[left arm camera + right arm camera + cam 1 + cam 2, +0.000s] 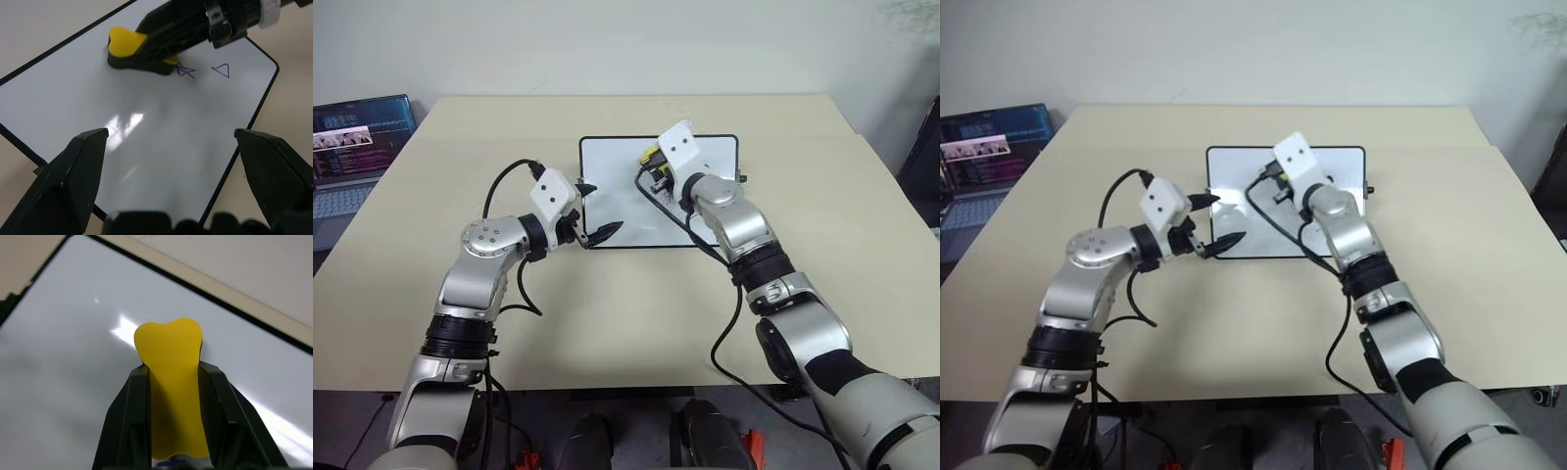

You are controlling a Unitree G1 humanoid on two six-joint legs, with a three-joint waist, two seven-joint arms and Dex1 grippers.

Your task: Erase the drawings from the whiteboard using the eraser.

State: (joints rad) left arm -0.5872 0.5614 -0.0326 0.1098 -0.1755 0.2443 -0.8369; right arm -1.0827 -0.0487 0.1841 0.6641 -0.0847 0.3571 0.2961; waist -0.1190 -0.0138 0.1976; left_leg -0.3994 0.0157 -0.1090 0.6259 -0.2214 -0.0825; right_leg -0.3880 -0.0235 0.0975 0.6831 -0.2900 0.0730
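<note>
The whiteboard [619, 171] lies flat on the tan table past its middle. My right gripper [655, 164] reaches over the board's far part, shut on the yellow eraser [649, 154], whose black underside rests on the white surface [58, 88]. In the left wrist view the eraser [124, 44] sits right beside a blue scribble [187, 71], with a small blue triangle [221, 71] just beyond it. In the right wrist view the eraser [171, 357] is squeezed between the black fingers [129, 421]. My left gripper [605, 207] hovers open over the board's near left corner, holding nothing.
An open laptop [357, 147] stands off the table's far left edge. Black cables loop from both wrists over the table [607, 323]. Bare tabletop surrounds the board on all sides.
</note>
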